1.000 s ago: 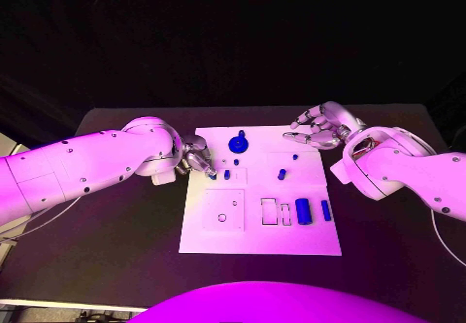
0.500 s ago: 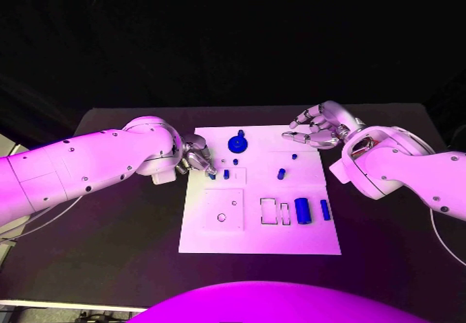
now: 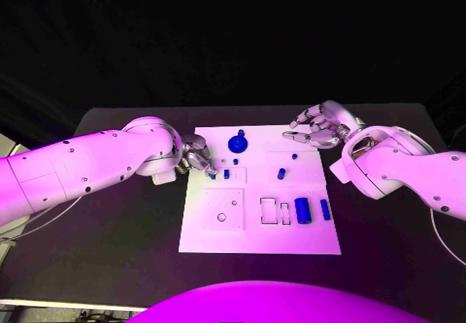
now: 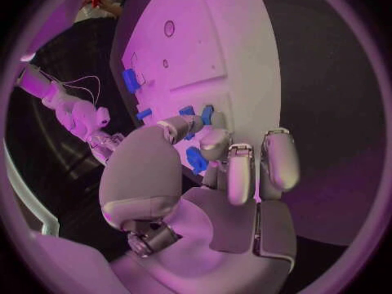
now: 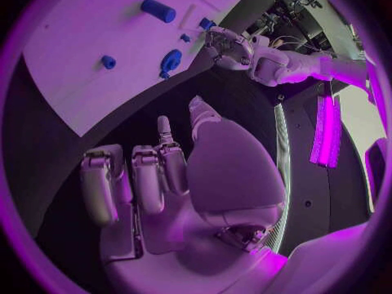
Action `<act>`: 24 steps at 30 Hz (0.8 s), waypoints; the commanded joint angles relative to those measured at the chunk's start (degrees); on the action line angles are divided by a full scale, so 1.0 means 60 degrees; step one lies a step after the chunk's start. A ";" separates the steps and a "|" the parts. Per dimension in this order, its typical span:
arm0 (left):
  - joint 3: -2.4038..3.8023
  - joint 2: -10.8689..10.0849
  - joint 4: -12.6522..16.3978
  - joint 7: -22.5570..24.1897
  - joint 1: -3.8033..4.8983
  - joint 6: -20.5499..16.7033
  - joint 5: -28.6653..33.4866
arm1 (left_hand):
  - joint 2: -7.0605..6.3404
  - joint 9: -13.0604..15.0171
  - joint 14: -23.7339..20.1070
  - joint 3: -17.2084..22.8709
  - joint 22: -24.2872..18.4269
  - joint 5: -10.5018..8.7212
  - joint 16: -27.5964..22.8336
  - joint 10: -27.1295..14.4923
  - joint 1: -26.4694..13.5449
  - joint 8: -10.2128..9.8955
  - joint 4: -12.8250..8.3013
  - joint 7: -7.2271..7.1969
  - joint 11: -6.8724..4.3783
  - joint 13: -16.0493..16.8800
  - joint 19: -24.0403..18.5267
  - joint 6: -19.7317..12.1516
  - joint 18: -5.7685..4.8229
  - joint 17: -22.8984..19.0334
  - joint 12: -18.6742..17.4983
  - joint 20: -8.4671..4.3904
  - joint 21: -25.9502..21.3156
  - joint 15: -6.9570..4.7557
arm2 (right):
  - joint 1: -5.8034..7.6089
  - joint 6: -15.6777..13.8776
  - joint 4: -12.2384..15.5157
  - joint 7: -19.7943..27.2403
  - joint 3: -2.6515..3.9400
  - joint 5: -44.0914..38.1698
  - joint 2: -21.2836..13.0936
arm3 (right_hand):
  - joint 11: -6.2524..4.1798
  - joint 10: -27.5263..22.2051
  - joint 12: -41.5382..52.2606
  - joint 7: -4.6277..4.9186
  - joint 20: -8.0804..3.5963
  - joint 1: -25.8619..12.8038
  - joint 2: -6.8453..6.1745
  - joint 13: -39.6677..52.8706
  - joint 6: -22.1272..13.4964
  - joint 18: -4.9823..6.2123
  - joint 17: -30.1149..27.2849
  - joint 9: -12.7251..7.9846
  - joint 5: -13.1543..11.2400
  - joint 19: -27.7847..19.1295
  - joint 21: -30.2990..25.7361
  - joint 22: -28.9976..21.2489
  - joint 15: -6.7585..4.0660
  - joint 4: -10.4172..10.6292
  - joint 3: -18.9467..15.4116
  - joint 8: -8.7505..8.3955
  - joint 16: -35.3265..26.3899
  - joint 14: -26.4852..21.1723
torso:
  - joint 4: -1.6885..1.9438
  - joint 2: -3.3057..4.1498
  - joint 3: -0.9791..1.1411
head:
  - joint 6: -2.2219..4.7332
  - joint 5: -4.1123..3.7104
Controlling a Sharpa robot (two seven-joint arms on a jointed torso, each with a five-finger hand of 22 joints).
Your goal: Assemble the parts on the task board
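Note:
The white task board (image 3: 260,232) lies mid-table. My left hand (image 3: 199,160) is at its left edge, and thumb and fingertips pinch a small blue part (image 4: 196,158) low over the board. Just beside it stands a blue peg (image 3: 226,173). A round blue piece (image 3: 238,142) sits near the far edge. Short pegs (image 3: 281,173) stand mid-board. A blue cylinder (image 3: 304,210) and a thin blue bar (image 3: 326,210) lie to the right. My right hand (image 3: 320,128) hovers off the board's far right corner, fingers apart and holding nothing.
The board's near half carries a square recessed plate (image 3: 223,208) and two narrow rectangular slots (image 3: 269,210). Black table (image 3: 126,256) runs around the board on all sides. The right wrist view shows the board (image 5: 74,52) and my left hand (image 5: 237,49) beyond it.

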 commanded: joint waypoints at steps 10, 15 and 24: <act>-0.0031 -0.0162 0.0248 0.0128 -0.0109 -0.0793 -0.0258 | 0.0086 -0.0002 0.0861 0.1337 0.0101 0.0061 0.0067 0.0143 0.0166 0.0032 -0.1425 -0.0206 -0.0011 0.0118 0.0160 0.0289 -0.0091 0.1980 0.0100 -0.0016 0.0099 -0.0072 | -0.0006 0.0000 0.0011 0.0123 0.0003 -0.0037 -0.0006 | -0.0020 -0.0001 -0.0016 -0.0008 -0.0078 -0.0009 0.0050 0.1413 -0.0066 -0.0136 0.2227 0.0016 0.0047 0.0999 0.0042 0.2516 -0.0059 -0.0025 0.0030 0.0037 -0.0036 0.0946 | 0.0006 -0.0004 0.0000 | -0.0015 0.0007; -0.0031 -0.0252 0.0376 0.0163 -0.0152 -0.1023 -0.0354 | 0.0086 -0.0007 0.0865 0.1349 0.0174 0.0085 0.0074 0.0168 0.0178 0.0032 -0.1438 -0.0213 -0.0018 0.0149 0.0211 0.0318 -0.0108 0.1997 0.0118 -0.0024 0.0137 -0.0080 | -0.0006 0.0000 0.0011 0.0127 0.0003 -0.0037 -0.0010 | -0.0020 -0.0001 -0.0016 -0.0008 -0.0078 -0.0009 0.0050 0.1413 -0.0066 -0.0136 0.2227 0.0016 0.0047 0.0999 0.0042 0.2516 -0.0059 -0.0025 0.0030 0.0037 -0.0036 0.0946 | 0.0012 -0.0004 0.0004 | -0.0021 0.0012; -0.0031 -0.0386 0.0601 0.0138 -0.0233 -0.1025 -0.0439 | 0.0086 -0.0011 0.0868 0.1359 0.0203 0.0105 0.0079 0.0182 0.0182 0.0031 -0.1445 -0.0218 -0.0023 0.0153 0.0233 0.0339 -0.0114 0.2008 0.0118 -0.0030 0.0153 -0.0085 | -0.0007 0.0009 0.0002 0.0131 0.0003 -0.0033 -0.0012 | -0.0020 -0.0001 -0.0016 -0.0008 -0.0078 -0.0009 0.0050 0.1413 -0.0066 -0.0136 0.2227 0.0016 0.0047 0.0999 0.0042 0.2516 -0.0059 -0.0025 0.0030 0.0037 -0.0036 0.0946 | -0.0006 -0.0011 0.0010 | -0.0033 0.0031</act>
